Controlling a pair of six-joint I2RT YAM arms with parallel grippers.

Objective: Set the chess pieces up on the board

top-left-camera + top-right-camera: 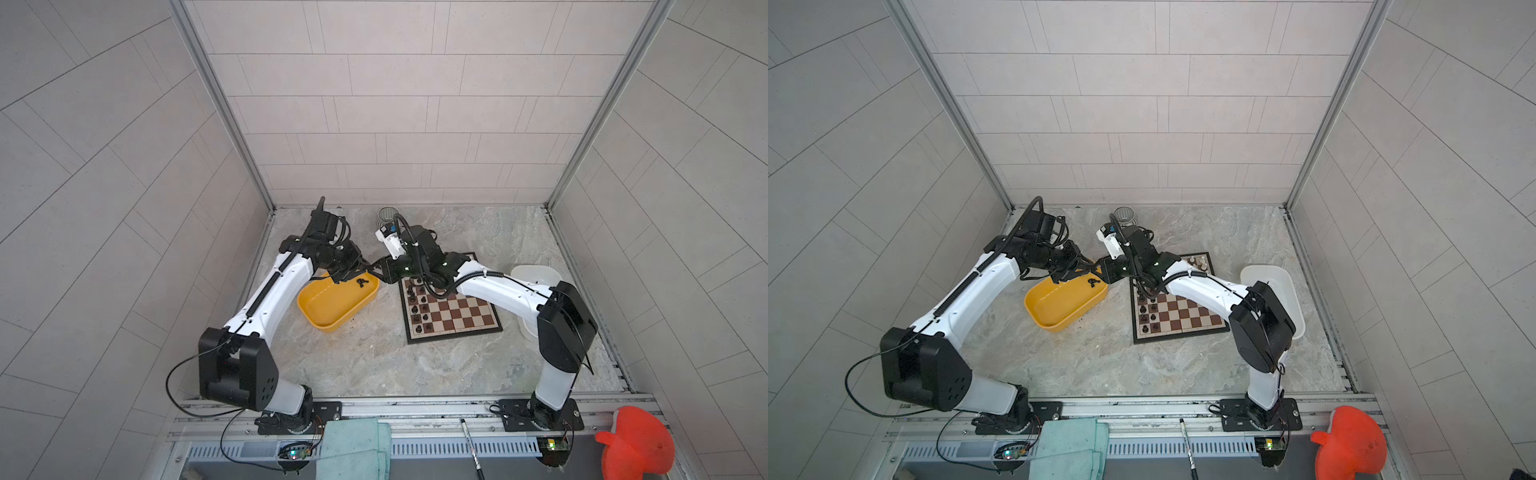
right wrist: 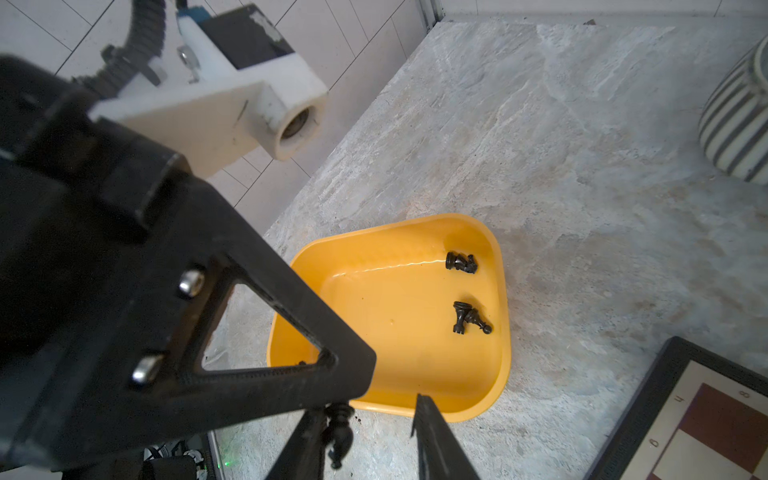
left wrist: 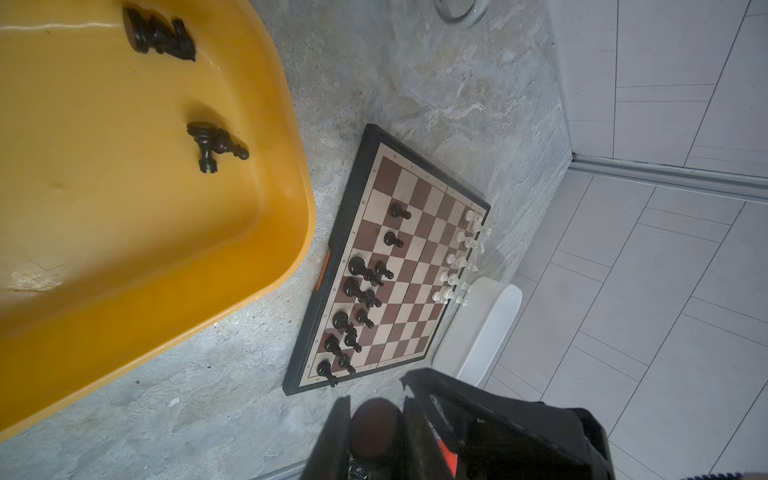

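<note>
1. The task's thing at this moment is one small black turned-plastic chess piece (image 2: 340, 428). It hangs in the air over the far right corner of the shallow yellow plastic tray (image 1: 328, 309), just left of the board's far left corner.
2. The left gripper (image 3: 372, 415) has its jaws closed on the piece at its round base end. The right gripper (image 2: 370, 405) has its jaws set either side of the piece's body. One finger is against or just beside it, and there is a visible gap to the other, so that side is not clamped.
3. The piece looks very light, rigid and smooth, so it probably slips or pivots easily.
4. The narrow stem above the base collar seems the surest place to hold, with the pads square to the piece's axis. A grip on the rounded head would likely squirt it out.
5. There is one flat square chessboard with brown and cream squares and a black border (image 1: 457, 311). It lies on the grey stone-patterned worktop (image 1: 374, 365), right of the yellow tray.
6. The black pieces on the board (image 3: 353, 286) number about twelve, in two rows along its left edge. They overlap, so the count is not firm.
7. The white pieces (image 3: 457, 262) number about ten, along the right edge, and they are too crowded to be sure.
8. Three pieces lie loose in the yellow tray: one black knight (image 2: 459, 262) and a crossed pair of black pieces (image 2: 471, 318).
9. There are two trays, the yellow one and a white plastic tray (image 1: 536, 274) right of the board.
</note>
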